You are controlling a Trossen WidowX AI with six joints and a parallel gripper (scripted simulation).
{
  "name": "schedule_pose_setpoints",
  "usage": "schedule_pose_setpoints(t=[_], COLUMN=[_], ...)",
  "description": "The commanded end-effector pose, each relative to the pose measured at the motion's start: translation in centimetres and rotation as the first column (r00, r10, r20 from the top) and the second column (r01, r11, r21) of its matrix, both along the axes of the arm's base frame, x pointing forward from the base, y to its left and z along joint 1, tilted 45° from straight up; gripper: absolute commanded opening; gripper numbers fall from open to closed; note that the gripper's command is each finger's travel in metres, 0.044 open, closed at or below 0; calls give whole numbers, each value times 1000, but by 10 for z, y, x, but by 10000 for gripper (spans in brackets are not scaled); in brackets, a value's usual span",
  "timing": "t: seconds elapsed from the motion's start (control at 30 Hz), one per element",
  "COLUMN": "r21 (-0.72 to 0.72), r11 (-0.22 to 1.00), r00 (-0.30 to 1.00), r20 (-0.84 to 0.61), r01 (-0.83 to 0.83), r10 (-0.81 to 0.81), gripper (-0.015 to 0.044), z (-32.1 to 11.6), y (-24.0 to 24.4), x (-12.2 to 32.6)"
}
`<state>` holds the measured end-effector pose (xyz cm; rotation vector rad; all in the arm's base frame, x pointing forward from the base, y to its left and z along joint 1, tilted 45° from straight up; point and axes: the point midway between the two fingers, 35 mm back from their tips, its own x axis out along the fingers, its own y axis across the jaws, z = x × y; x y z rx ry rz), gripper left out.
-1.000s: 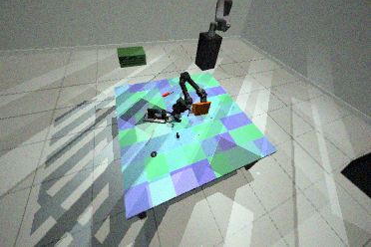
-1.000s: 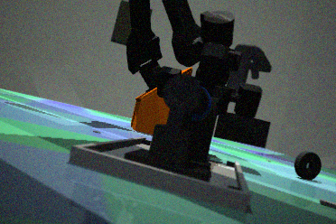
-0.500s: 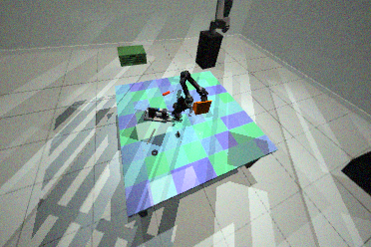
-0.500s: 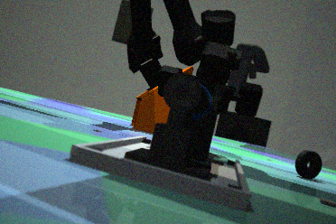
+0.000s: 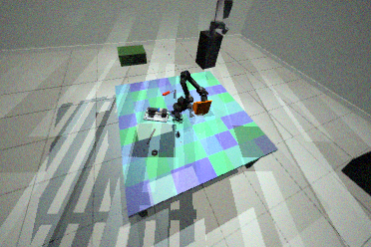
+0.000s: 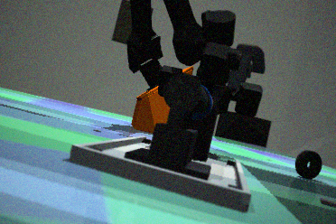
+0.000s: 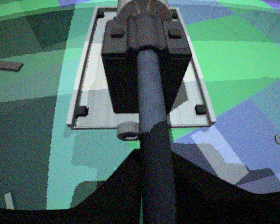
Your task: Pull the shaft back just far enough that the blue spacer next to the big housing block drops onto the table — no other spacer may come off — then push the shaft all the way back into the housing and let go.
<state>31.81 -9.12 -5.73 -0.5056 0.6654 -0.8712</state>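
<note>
The dark housing block (image 6: 173,146) stands on a pale tray (image 7: 77,95) (image 6: 158,179). The grey shaft (image 7: 150,90) runs out of the block's top towards my gripper (image 7: 149,155). My gripper is shut on the shaft, with a dark finger on each side of it in the wrist view. A small greyish ring (image 7: 122,131), perhaps a spacer, shows just left of the shaft by the tray's near edge; its blue colour cannot be confirmed, nor whether it rests on anything. In the exterior view a blue rim (image 6: 209,101) shows behind a dark round part; the fingers are hidden there.
An orange box (image 5: 201,108) (image 6: 151,113) stands beside the arm. A black ring (image 6: 300,164) stands on the table, right of the tray in the exterior view. A small red piece (image 5: 166,93) lies behind the tray in the top view. A flat brown strip (image 7: 11,65) lies left of the tray.
</note>
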Motion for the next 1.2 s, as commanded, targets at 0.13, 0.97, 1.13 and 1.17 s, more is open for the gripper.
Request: schedule_pose_setpoints(t=[0.13,0.97,1.13,1.17], r21=[-1,-1,-1,-1], r11=[1000,1000,1000,1000], r00=[1000,1000,1000,1000], r20=[5,5,5,5], r01=[3,3,3,3], r10=[-3,-3,-3,-3], gripper=[0,0,0,0], z=[0,-1,-1,-1], y=[1,2,2,2], x=[-1,-4,-4,-4])
